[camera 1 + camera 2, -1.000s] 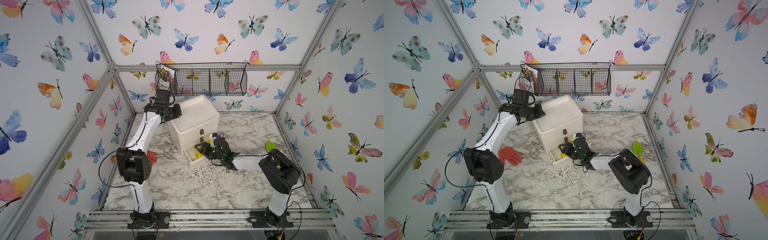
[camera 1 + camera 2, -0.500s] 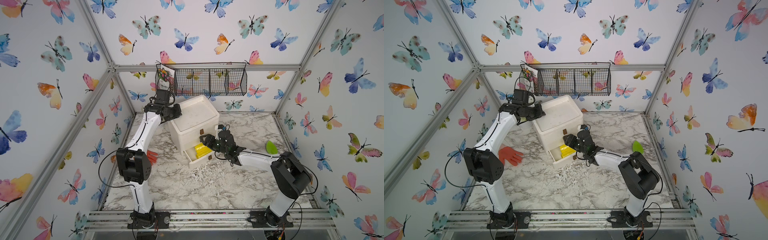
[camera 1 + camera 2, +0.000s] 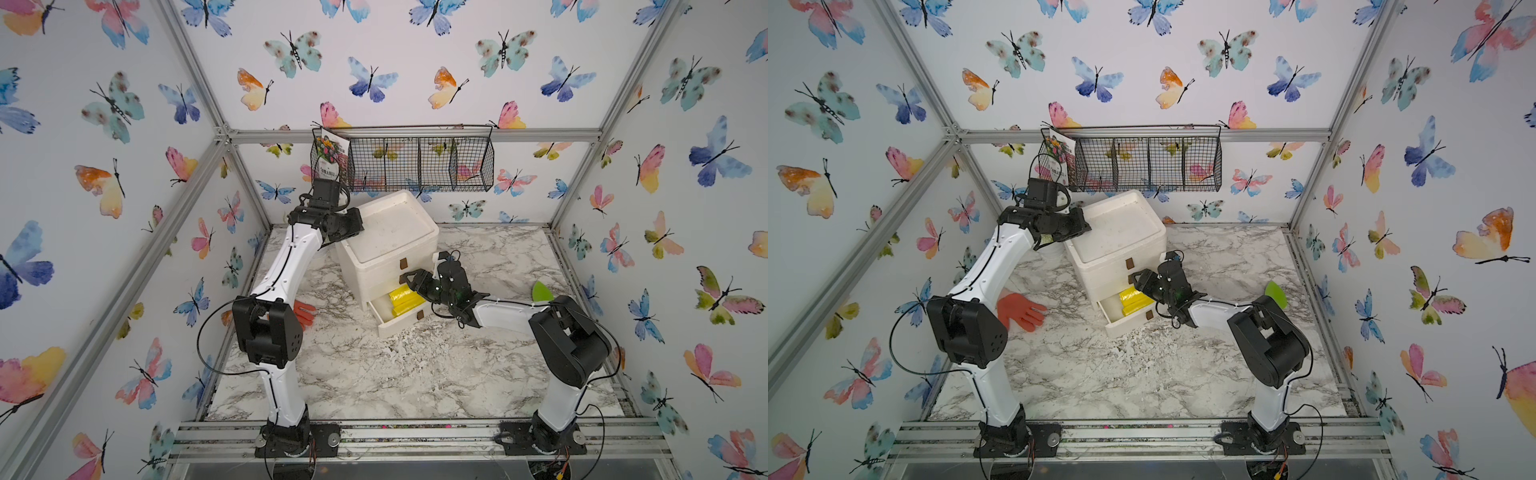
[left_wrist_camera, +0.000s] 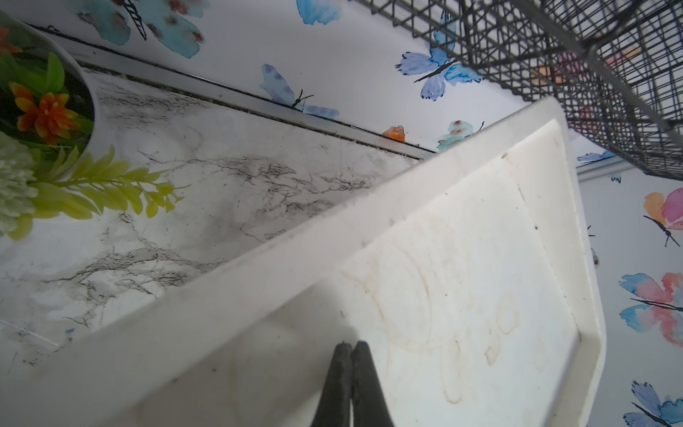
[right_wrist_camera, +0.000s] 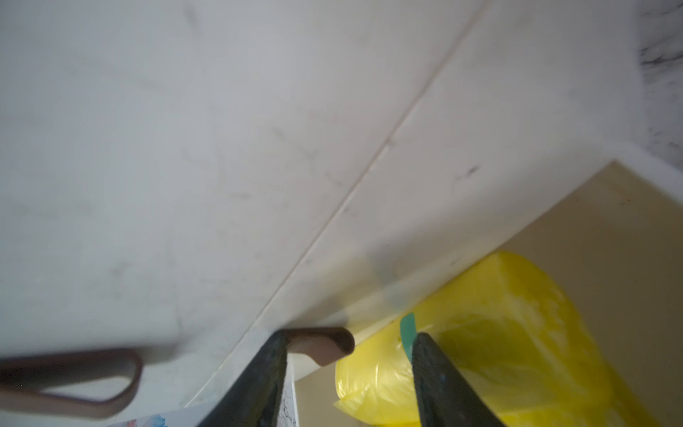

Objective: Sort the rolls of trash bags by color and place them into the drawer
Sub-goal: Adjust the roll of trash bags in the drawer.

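Two yellow rolls (image 3: 402, 300) lie side by side in the open bottom drawer (image 3: 401, 326), which stands out from the chest (image 3: 386, 232) toward the front edge of the tabletop (image 3: 374, 374). They fill the side of the drawer nearer my right hand (image 3: 415, 280), and the other side is bare. That hand hangs just above them, fingers about half open and holding nothing. In its wrist view one finger (image 5: 266, 369) is right beside the brown handle (image 5: 321, 344) of the shut drawer above.

I judge these rolls light, and slick in their thin film, so they could slip or roll away from a careless pinch. They look soft enough to dent. I would take one across its middle, fingers on the two long sides, and squeeze gently.

An orange glove (image 3: 1019, 309) lies by the left edge and a green trowel (image 3: 542, 291) by the right edge. Neither is mine to sort.

Farther back, my left hand (image 4: 350, 345) is closed tight on nothing, its tips just over the chest's stained top near one corner. A flower pot (image 4: 48, 111) stands behind, by the back edge. A wire basket (image 3: 419, 166) hangs on the back wall.

I can see no green or pink rolls. The two upper drawers are shut, so I cannot tell what they hold
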Tool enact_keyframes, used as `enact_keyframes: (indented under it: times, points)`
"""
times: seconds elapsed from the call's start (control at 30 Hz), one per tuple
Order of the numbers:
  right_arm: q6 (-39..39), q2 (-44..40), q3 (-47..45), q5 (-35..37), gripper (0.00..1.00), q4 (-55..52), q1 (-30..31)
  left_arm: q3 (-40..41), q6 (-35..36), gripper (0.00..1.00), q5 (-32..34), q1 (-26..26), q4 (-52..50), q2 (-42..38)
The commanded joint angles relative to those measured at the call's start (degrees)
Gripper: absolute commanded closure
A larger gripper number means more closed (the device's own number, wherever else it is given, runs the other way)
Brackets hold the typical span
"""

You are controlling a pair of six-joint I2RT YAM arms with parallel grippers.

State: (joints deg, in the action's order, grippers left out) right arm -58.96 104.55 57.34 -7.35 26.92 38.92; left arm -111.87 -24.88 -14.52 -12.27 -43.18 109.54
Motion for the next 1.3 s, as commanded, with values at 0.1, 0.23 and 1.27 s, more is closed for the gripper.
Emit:
enact_keyframes:
  times: [0.1, 0.23, 1.27]
  points:
    - [0.8, 5.0, -2.5, -0.5, 0.43, -5.2, -1.1, 4.2, 0.2, 1.0, 1.8, 0.0, -12.9, 5.2]
    - [-1.2, 4.9, -6.3, -2.4, 0.44, -0.7, -2.5, 4.3, 0.2, 1.0, 2.0, 0.0, -12.9, 5.2]
    - [-4.0, -15.6, -18.3, -3.5, 0.98, -14.0, -3.8, 5.5, 1.0, 1.0, 4.2, -0.1, -13.7, 5.2]
